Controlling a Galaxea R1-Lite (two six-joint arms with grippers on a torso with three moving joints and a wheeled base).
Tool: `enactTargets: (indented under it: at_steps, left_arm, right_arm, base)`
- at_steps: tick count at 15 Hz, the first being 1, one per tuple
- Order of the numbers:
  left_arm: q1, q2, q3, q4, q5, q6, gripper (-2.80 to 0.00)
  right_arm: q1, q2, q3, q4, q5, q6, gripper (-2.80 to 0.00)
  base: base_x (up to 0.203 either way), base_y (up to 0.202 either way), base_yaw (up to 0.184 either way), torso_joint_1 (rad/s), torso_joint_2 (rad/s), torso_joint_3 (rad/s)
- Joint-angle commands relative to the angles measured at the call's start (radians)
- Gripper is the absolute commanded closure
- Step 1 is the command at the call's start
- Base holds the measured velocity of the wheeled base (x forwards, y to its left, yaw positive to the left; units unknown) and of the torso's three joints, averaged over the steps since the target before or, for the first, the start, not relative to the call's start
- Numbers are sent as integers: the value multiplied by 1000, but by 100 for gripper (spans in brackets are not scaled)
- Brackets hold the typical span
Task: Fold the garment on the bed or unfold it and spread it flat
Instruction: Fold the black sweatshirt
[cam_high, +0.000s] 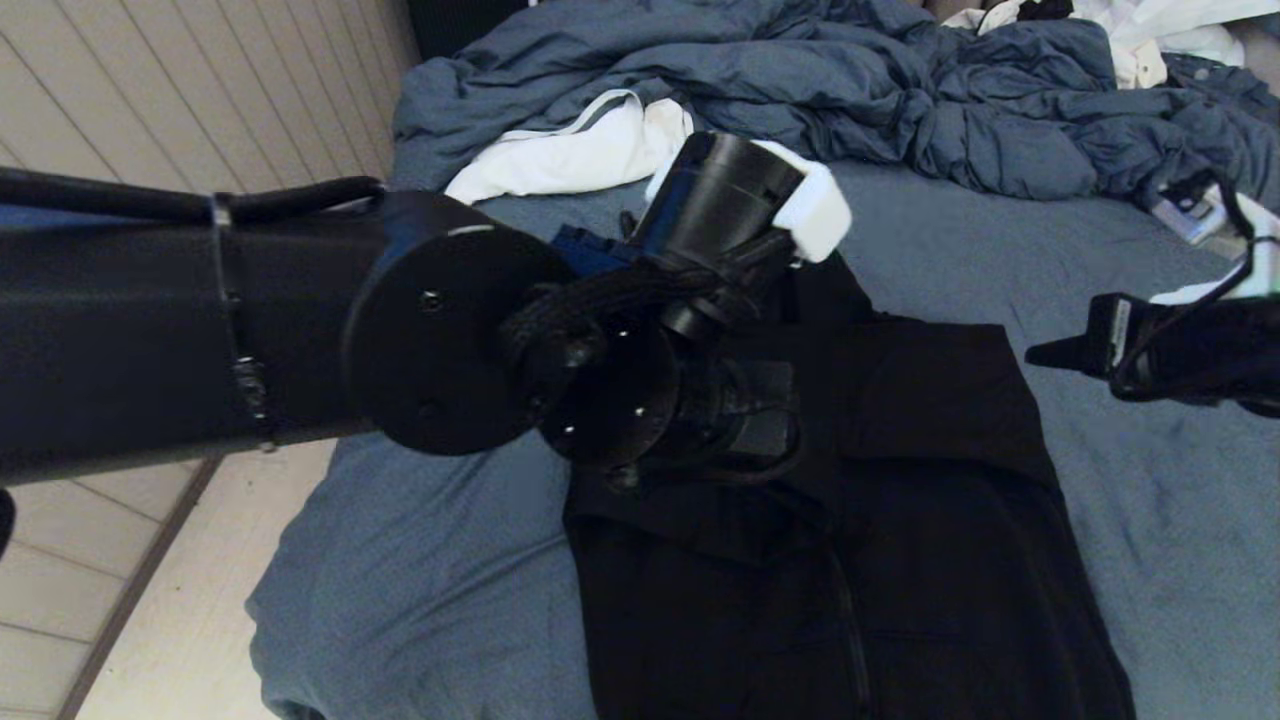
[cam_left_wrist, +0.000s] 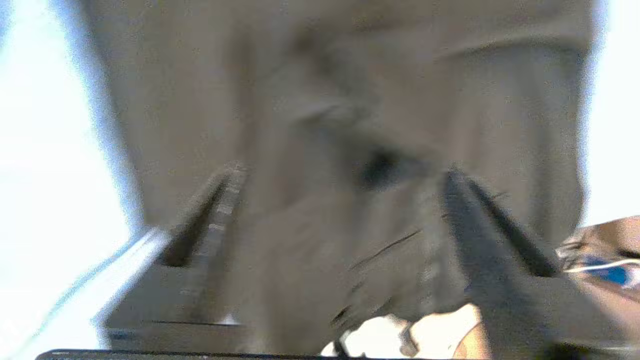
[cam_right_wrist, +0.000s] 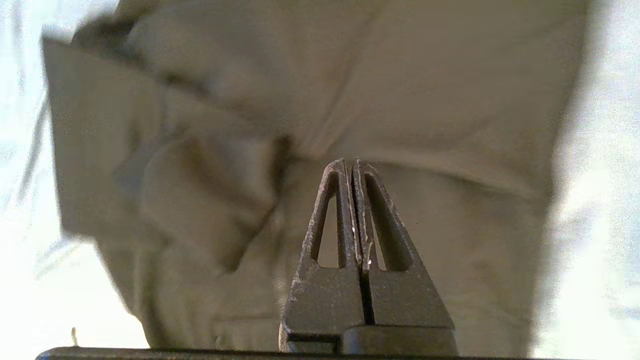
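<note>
On the near part of the bed (cam_high: 420, 590), the garment (cam_high: 900, 560) is lying dark and mostly flat, its lower end running off the bottom of the head view. One layer of it is folded over near the top, making a straight edge across the cloth. Its zip line is running down the middle.

Over the top left part of the garment, the left arm is reaching in big and close, hiding that part of the cloth. In the left wrist view, the left hand (cam_left_wrist: 340, 175) is hanging just above the garment with its two fingers (cam_left_wrist: 220, 210) spread well apart. Nothing is sitting between them, only the cloth underneath.

To the right side, the right hand (cam_high: 1045, 355) is floating above the bed sheet, just beside the garment's right edge. In the right wrist view, its fingers (cam_right_wrist: 345, 210) are pressed tight together with nothing pinched between them, and the garment is lying below.

Farther back, a white cloth (cam_high: 590, 150) with grey trim is resting on the sheet, just past the left arm. Behind it, a blue-grey duvet (cam_high: 850, 90) is bunching up in a big heap across the far side of the bed. More white things (cam_high: 1150, 40) are sitting at the far right corner.
</note>
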Motion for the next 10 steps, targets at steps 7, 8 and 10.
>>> enactTargets:
  at_steps: [7, 8, 10]
  left_arm:
    - [242, -387, 593, -137, -1, -32, 0]
    - [275, -434, 671, -182, 1, -33, 0]
    - [339, -529, 817, -281, 3, -32, 0]
  right_arm:
    - [235, 69, 6, 87, -9, -64, 0]
    - [253, 77, 4, 93, -16, -72, 0]
    - [309, 109, -3, 91, -62, -80, 0]
  base:
    - [0, 0, 0, 0, 0, 0]
    - [0, 0, 0, 0, 0, 0]
    - [0, 0, 0, 0, 0, 0]
